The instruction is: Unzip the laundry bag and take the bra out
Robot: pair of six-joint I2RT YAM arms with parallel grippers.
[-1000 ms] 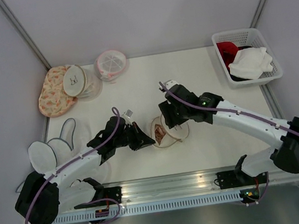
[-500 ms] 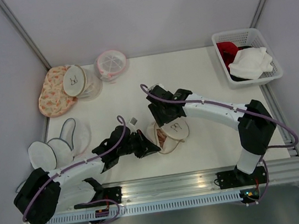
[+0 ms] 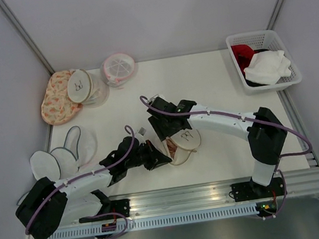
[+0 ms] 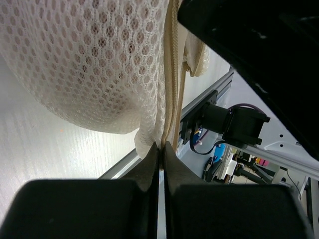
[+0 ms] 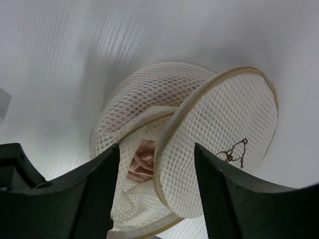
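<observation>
The cream mesh laundry bag (image 3: 182,143) lies at the table's front middle, its tan zipper rim parted and its lid with the black bra drawing (image 5: 234,152) lifted. The pinkish-beige bra (image 5: 143,160) shows inside the gap. My left gripper (image 3: 163,156) is shut on the bag's rim at its left edge; in the left wrist view the mesh and tan zipper (image 4: 167,99) run into the closed fingertips (image 4: 160,147). My right gripper (image 3: 162,132) is open, hovering just above the bag's opening, its fingers (image 5: 99,189) straddling it.
An orange floral bag (image 3: 58,98), another cream mesh case (image 3: 79,86) and a pink-trimmed domed bag (image 3: 119,68) sit at the back left. Flat white mesh pieces (image 3: 58,160) lie at the left edge. A white basket (image 3: 294,77) with white and red garments stands at the back right.
My right gripper has moved left and down over the bag's opening. My left gripper has shifted slightly toward the front, still holding the rim. The bag's lid still stands open.
</observation>
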